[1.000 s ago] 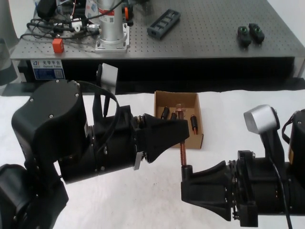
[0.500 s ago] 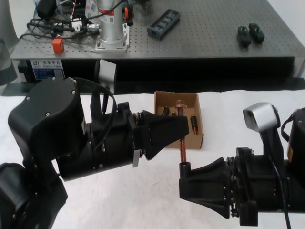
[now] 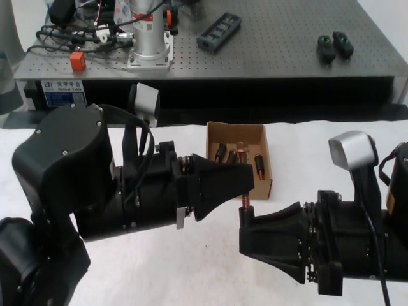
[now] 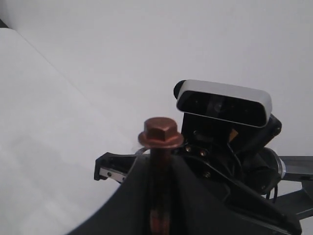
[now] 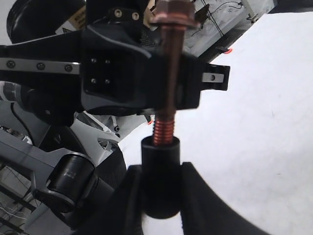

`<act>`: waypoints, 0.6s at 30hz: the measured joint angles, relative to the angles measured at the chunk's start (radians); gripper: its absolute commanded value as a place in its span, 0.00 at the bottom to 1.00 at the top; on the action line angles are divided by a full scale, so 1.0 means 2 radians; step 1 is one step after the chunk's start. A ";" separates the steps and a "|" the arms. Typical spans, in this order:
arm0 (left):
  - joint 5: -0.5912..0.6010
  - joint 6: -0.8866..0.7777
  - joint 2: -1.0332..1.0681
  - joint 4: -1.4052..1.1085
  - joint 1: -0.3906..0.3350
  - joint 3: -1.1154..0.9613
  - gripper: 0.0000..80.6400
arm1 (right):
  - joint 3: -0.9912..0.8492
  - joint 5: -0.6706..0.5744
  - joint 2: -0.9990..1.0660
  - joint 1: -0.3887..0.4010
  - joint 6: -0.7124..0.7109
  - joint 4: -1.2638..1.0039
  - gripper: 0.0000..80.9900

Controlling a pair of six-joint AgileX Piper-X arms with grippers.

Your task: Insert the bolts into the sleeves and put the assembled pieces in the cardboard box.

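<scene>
A white cloth covers the worktop (image 3: 191,274), and beyond its far edge we see a perforated metal table (image 3: 287,64) carrying cables, a black tray (image 3: 218,30) and two small black knobs (image 3: 335,46). Near the middle of the worktop's far edge stands the cardboard box (image 3: 262,189), open on top, with several assembled pieces (image 3: 260,164) lying inside it. On the near side of the box, above the middle of the worktop, the two arms meet tip to tip. The left pincer (image 3: 245,183) is clamped on the shank of a copper bolt (image 4: 159,139), which stands upright with its hex head on top and its thread pointing down. The right pincer (image 5: 160,198) has its fingers closed around a black sleeve (image 5: 160,166), held upright directly under the bolt. The threaded end meets the sleeve's mouth; we cannot tell how far in it sits.
</scene>
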 measured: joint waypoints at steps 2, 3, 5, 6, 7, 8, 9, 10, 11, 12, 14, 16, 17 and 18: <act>0.000 0.000 0.000 0.000 0.000 0.000 0.09 | 0.000 0.000 0.000 0.000 0.000 -0.006 0.05; 0.000 0.000 0.000 0.000 0.000 0.000 0.17 | 0.000 0.000 0.000 0.000 0.001 -0.009 0.05; 0.000 0.000 0.000 -0.002 0.000 0.000 0.38 | 0.000 0.008 0.000 0.000 0.001 -0.020 0.05; 0.001 0.000 0.000 -0.004 0.000 0.000 0.51 | 0.000 0.014 0.000 -0.003 0.001 -0.024 0.05; 0.003 0.000 0.000 -0.004 0.000 0.000 0.60 | 0.000 0.021 0.000 -0.006 -0.001 -0.025 0.05; 0.002 0.000 0.000 -0.003 0.000 0.000 0.65 | 0.000 0.031 0.000 -0.011 -0.007 -0.027 0.05; 0.001 0.000 0.000 -0.003 0.000 0.000 0.65 | 0.000 0.041 0.000 -0.017 -0.015 -0.031 0.05; -0.002 0.000 0.000 -0.003 0.000 0.000 0.63 | 0.000 0.052 0.000 -0.023 -0.024 -0.034 0.05; -0.009 0.000 0.000 0.001 0.000 0.000 0.60 | 0.000 0.054 0.000 -0.025 -0.026 -0.034 0.05; -0.019 0.000 0.000 0.003 0.000 0.000 0.58 | 0.000 0.064 0.001 -0.031 -0.037 -0.035 0.05; -0.045 0.015 0.000 0.003 0.000 0.000 0.51 | -0.011 0.095 0.010 -0.051 -0.064 -0.036 0.05; -0.056 0.032 0.000 0.003 0.000 0.000 0.43 | -0.019 0.131 0.018 -0.057 -0.098 -0.036 0.05; -0.061 0.040 0.000 0.003 0.000 0.000 0.37 | -0.042 0.163 0.042 -0.069 -0.131 -0.036 0.05; -0.066 0.046 0.000 0.003 0.000 0.000 0.32 | -0.056 0.175 0.057 -0.073 -0.144 -0.037 0.05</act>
